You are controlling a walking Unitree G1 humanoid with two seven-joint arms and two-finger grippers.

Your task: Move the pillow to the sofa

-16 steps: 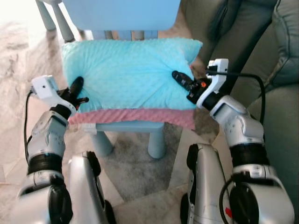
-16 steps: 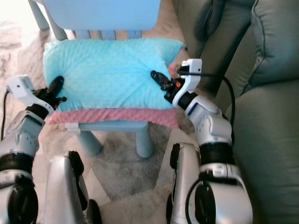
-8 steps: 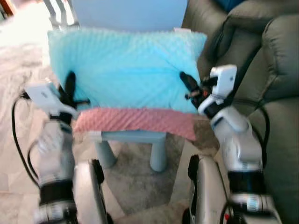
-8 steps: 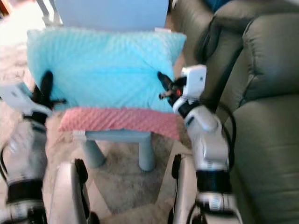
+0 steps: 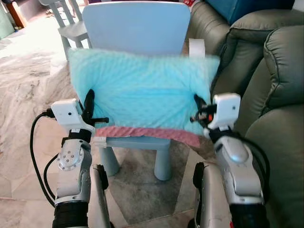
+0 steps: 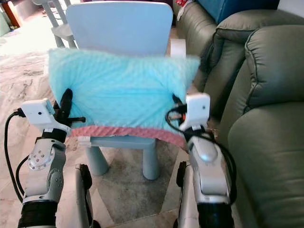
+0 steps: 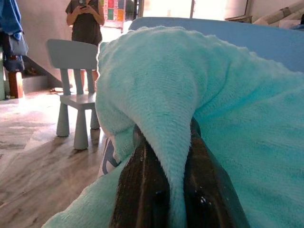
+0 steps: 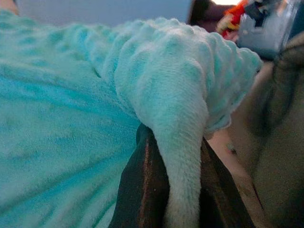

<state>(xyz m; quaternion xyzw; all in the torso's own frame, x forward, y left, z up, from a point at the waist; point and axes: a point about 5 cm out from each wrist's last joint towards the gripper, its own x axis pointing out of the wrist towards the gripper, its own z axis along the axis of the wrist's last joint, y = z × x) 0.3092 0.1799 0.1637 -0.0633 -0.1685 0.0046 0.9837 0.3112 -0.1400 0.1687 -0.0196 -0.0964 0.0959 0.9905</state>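
A turquoise pillow [image 5: 142, 90] hangs in front of me, lifted off a pink one on the light blue child's chair [image 5: 135, 28]. My left gripper [image 5: 88, 102] is shut on the pillow's left edge, and a fold of turquoise fabric [image 7: 166, 128] is pinched between its black fingers [image 7: 137, 190]. My right gripper [image 5: 197, 105] is shut on the pillow's right edge, with a fold [image 8: 175, 137] between its fingers [image 8: 142, 190]. The grey-green sofa [image 5: 266, 71] stands directly to my right.
The chair's seat and legs [image 5: 164, 161] stand just below the pillow. A second small chair [image 5: 71, 28] is at the back left on the marble floor [image 5: 23, 80]. A person [image 7: 85, 19] stands far off behind it. A dark blue object [image 6: 232, 5] lies on the sofa back.
Both grippers have raised the pillow off the chair seat, so it now hangs upright in front of the chair back. The camera has tilted up, showing more of the sofa and room.
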